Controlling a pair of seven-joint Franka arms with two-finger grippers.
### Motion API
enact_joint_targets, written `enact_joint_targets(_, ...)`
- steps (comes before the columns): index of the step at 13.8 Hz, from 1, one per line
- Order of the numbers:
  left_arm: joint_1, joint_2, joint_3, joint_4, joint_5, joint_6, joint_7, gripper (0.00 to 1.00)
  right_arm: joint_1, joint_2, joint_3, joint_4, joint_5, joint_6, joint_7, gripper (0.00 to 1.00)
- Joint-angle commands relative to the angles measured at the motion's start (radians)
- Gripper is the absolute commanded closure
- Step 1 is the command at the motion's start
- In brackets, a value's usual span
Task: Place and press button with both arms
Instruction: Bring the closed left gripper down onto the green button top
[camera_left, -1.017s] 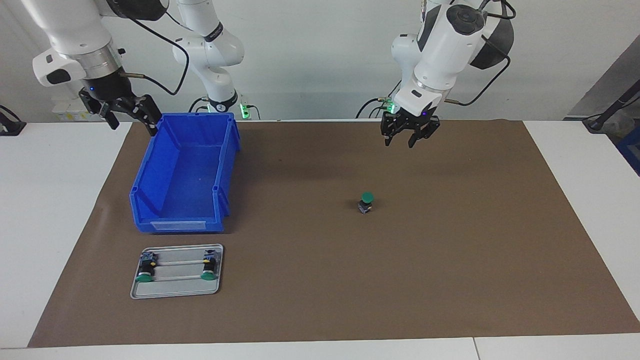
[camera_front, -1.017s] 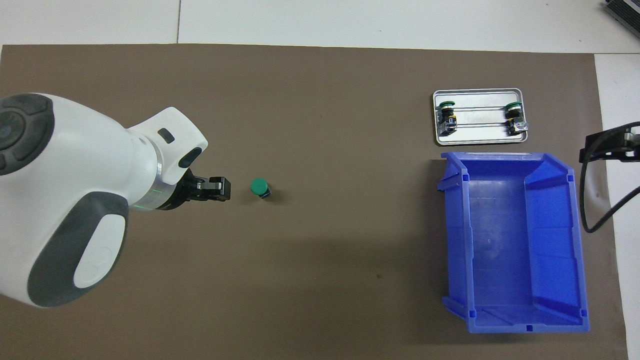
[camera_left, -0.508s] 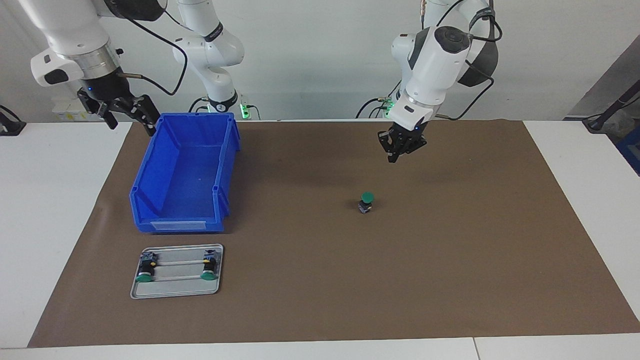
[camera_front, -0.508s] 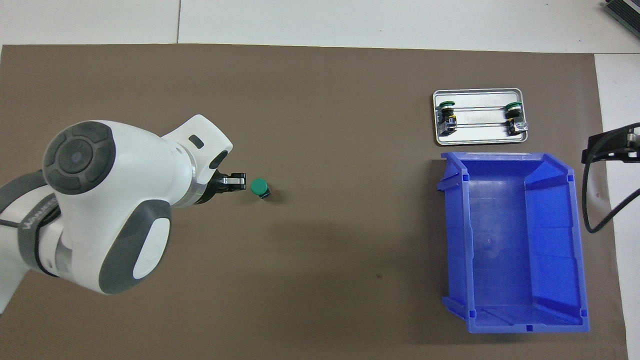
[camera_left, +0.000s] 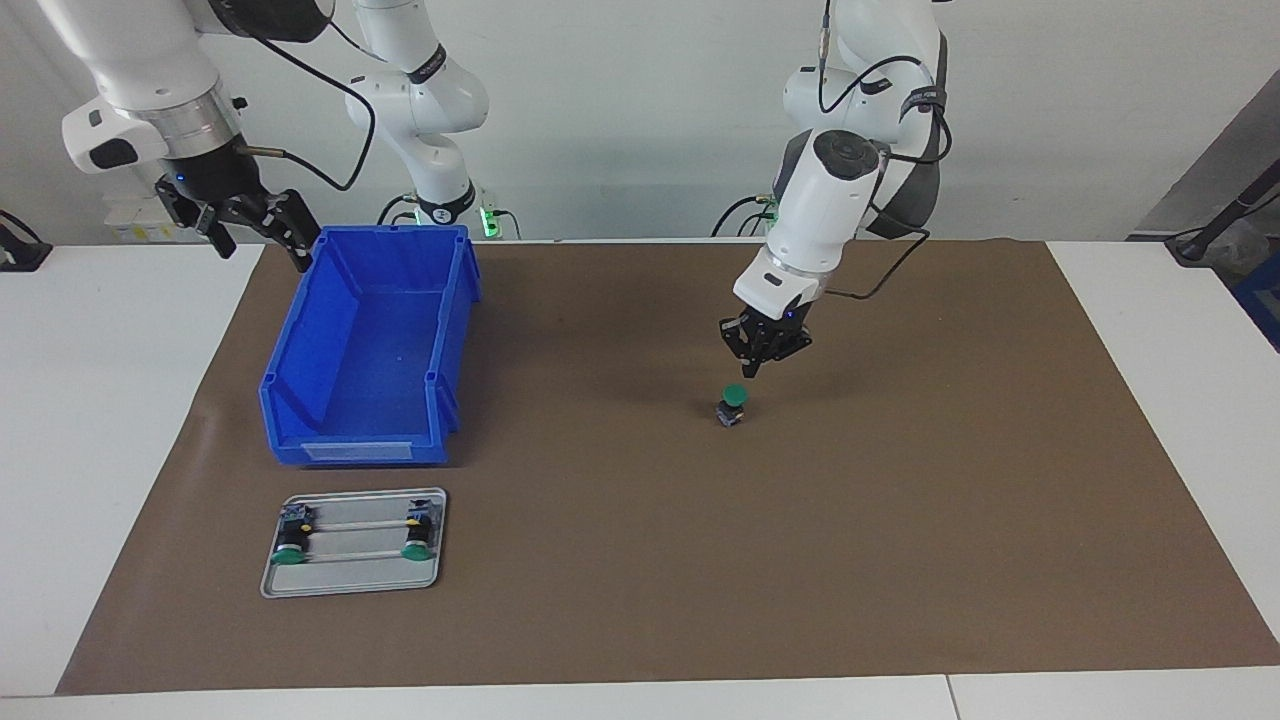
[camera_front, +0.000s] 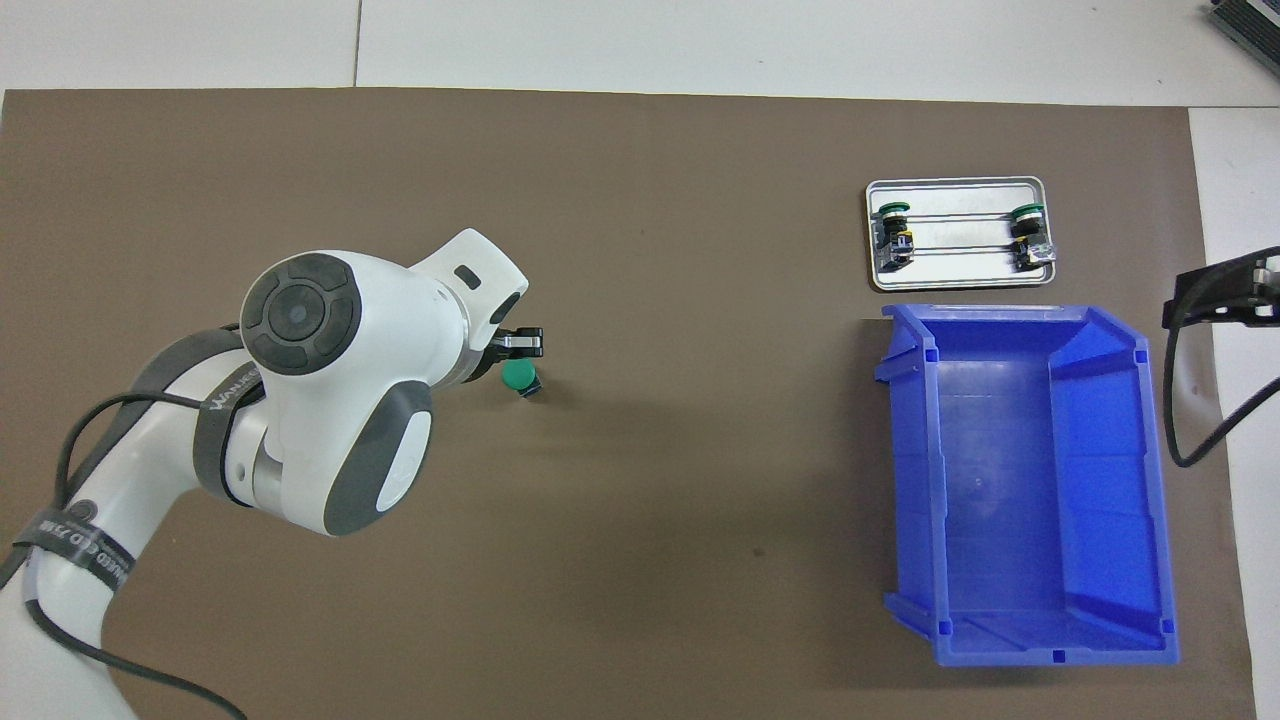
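One camera stands high across the tabletop (camera_left: 640, 620) and faces the robots. The other looks steeply down from above the robots' end. Both share the brown mat (camera_front: 640, 560) and blue bin (camera_left: 330, 440).

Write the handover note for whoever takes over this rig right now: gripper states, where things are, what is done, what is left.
Left gripper: shut, empty, just above the button, not visibly touching it.
Right gripper: open, empty, waiting by the blue bin at the right arm's end.
Button: upright on the mat mid-table, green cap up.
Two more buttons lie on the metal tray, farther from the robots than the bin.
Done: left gripper closed and brought down over the button.
Left: the press itself.
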Motion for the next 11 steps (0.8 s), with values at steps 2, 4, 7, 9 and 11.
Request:
enact_joint_targets(2, -0.020, 0.026, 0.016, -0.019, 0.020, 0.044, -0.007, 0.97, -0.015, -0.028, 0.006, -0.035, 0.005, 0.021, -0.030, 0.00)
enact_joint_targets(4, -0.023, 0.042, 0.016, -0.025, 0.020, 0.050, -0.005, 0.97, -0.015, -0.028, 0.006, -0.035, 0.005, 0.019, -0.030, 0.00)
enact_joint_targets(7, -0.029, 0.051, 0.016, -0.039, 0.020, 0.059, 0.019, 0.96, -0.015, -0.028, 0.007, -0.037, 0.005, 0.021, -0.030, 0.00)
enact_joint_targets(9, -0.029, 0.053, 0.018, -0.044, 0.022, 0.059, 0.033, 0.96, -0.015, -0.028, 0.007, -0.037, 0.005, 0.021, -0.030, 0.00)
enact_joint_targets(11, -0.026, 0.056, 0.018, -0.044, 0.022, 0.059, 0.053, 0.96, -0.015, -0.028, 0.006, -0.037, 0.005, 0.021, -0.030, 0.00)
